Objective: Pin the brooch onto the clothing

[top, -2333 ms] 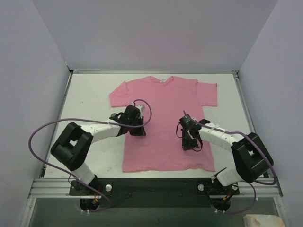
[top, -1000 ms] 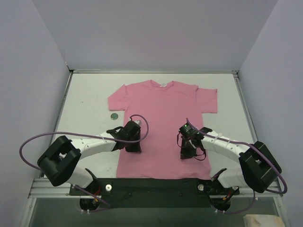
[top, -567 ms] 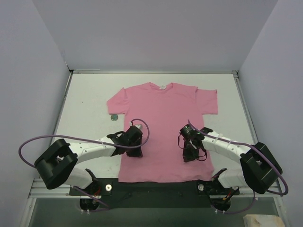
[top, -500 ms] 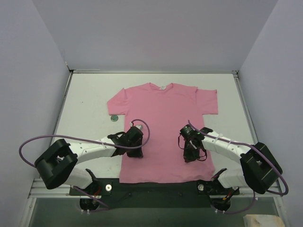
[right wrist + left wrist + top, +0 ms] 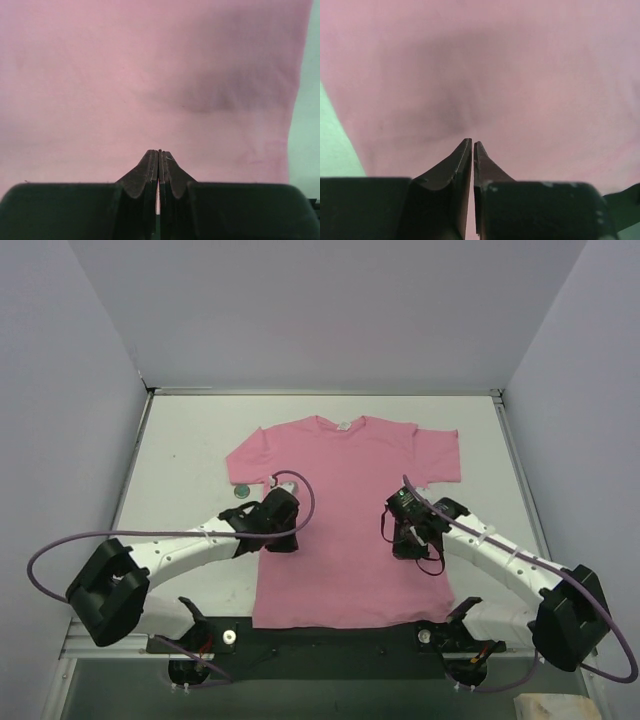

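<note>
- The clothing (image 5: 345, 490) is a plain pink short-sleeved T-shirt. It lies flat in the middle of the white table (image 5: 180, 440), neck towards 12 o'clock and hem towards 6 o'clock.
- A small white label (image 5: 343, 422) sits inside the neck. Both sleeves are spread out, towards 10 and 2 o'clock.
- Up close the fabric is soft and matte, with shallow creases and a shadowed dimple ahead of each claw.
- The brooch (image 5: 241, 493) is a tiny round dark greenish disc. It lies on the bare table off the shirt, at 9 o'clock of the shirt's body, just under the sleeve on that side.
- The left gripper (image 5: 472, 144) is over the shirt's 9 o'clock edge, with the brooch near it at about 10 o'clock. Its fingers are parted by only a thin slit, with nothing between them.
- The right gripper (image 5: 159, 151) is over the shirt's 3 o'clock side. Its fingers are pressed together and hold nothing.
</note>
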`<state>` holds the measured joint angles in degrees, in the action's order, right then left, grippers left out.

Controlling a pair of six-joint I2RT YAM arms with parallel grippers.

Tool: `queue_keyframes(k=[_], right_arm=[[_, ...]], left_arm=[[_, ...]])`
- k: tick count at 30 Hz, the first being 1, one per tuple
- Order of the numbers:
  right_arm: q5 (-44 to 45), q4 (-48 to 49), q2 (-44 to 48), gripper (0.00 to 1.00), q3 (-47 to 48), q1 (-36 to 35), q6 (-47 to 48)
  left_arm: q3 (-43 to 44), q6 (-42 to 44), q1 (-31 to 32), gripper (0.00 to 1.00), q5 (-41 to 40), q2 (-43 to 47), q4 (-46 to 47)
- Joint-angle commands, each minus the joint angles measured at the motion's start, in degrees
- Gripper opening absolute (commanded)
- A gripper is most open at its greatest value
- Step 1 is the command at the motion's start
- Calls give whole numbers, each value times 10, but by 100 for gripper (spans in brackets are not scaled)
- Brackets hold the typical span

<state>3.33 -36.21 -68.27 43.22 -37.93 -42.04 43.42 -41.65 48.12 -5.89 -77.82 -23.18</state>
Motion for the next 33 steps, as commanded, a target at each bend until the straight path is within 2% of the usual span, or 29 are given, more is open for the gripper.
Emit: queue_keyframes(k=[1, 5, 6, 8, 9, 10, 11, 13, 14, 17, 18, 21, 24, 26, 27, 33], right_arm=[[25, -18, -1, 0, 41, -1, 49], [4, 12, -27, 1, 75, -2, 85], [-4, 22, -34, 2, 84, -2, 93], [-27, 52, -37, 5, 92, -2, 106], [-29, 64, -41, 6, 95, -2, 112], [-55, 92, -44, 14, 104, -1, 118], [-66, 105, -49, 26, 108, -1, 127], [-97, 146, -67, 47, 125, -1, 133], [-104, 160, -84, 51, 129, -1, 136], [-153, 217, -127, 59, 151, -2, 140], [-187, 236, -138, 65, 153, -4, 144], [-216, 296, -182, 73, 172, -7, 150], [-242, 311, -237, 76, 225, -9, 160], [-256, 316, -278, 89, 267, -11, 162], [-263, 316, -292, 100, 281, -10, 166], [-322, 392, -367, 97, 337, -11, 143]], left_arm=[[43, 53, -75, 19, 41, 33, 41], [56, 77, -150, 30, 91, 35, 81], [61, 77, -181, 36, 100, 30, 83], [61, 79, -216, 38, 147, 29, 110], [60, 78, -231, 44, 155, 29, 117], [55, 77, -264, 49, 163, 32, 122], [54, 75, -277, 51, 166, 34, 131], [45, 65, -327, 62, 178, 38, 147], [40, 59, -347, 64, 186, 39, 154], [6, 24, -418, 65, 226, 36, 202], [-1, 14, -431, 66, 235, 30, 213], [-40, -23, -495, 66, 263, 11, 271], [-69, -55, -543, 67, 295, -20, 323], [-74, -57, -557, 68, 300, -31, 336], [-74, -55, -565, 68, 299, -41, 339], [-65, -24, -573, 68, 288, -60, 334]])
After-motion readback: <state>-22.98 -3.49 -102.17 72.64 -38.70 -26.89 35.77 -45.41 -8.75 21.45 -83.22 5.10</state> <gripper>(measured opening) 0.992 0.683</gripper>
